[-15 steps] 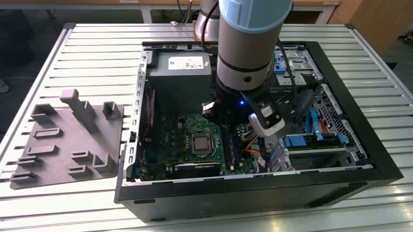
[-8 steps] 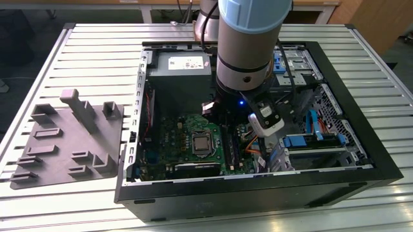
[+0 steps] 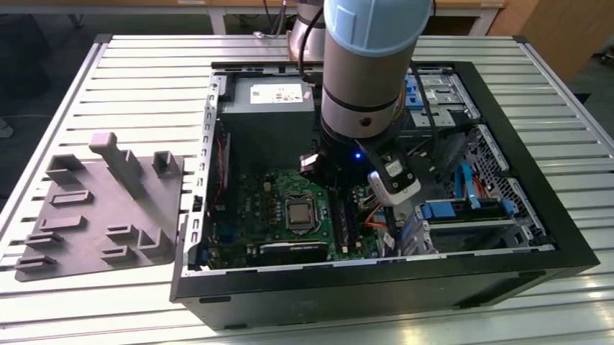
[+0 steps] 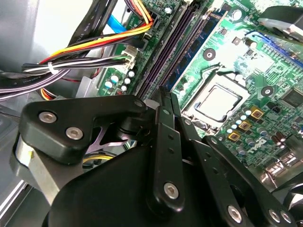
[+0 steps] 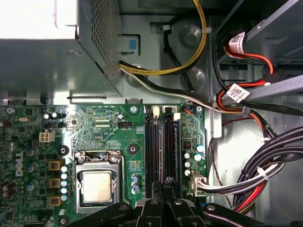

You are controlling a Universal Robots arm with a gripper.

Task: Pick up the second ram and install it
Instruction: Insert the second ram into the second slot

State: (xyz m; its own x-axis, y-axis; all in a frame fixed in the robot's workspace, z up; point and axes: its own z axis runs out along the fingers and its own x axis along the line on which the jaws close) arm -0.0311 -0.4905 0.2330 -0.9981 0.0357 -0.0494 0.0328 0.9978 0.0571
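My gripper [image 3: 326,181] hangs inside the open computer case, low over the motherboard [image 3: 269,208]. In both wrist views its two black fingers lie pressed together, and the gripper [image 5: 164,182] [image 4: 168,94] is shut with its tips over one end of the long black memory sockets [image 5: 161,146] [image 4: 163,56]. Nothing shows between the fingers. The second ram is hidden: I cannot make out a stick among the sockets under the fingertips. The processor socket [image 5: 97,184] lies beside them.
A grey moulded tray [image 3: 96,208] with upright posts lies on the slatted table at the exterior view's left. Bundled cables [image 5: 246,179] run close beside the sockets. The power supply [image 3: 269,108] and drive bays [image 3: 461,208] crowd the case walls.
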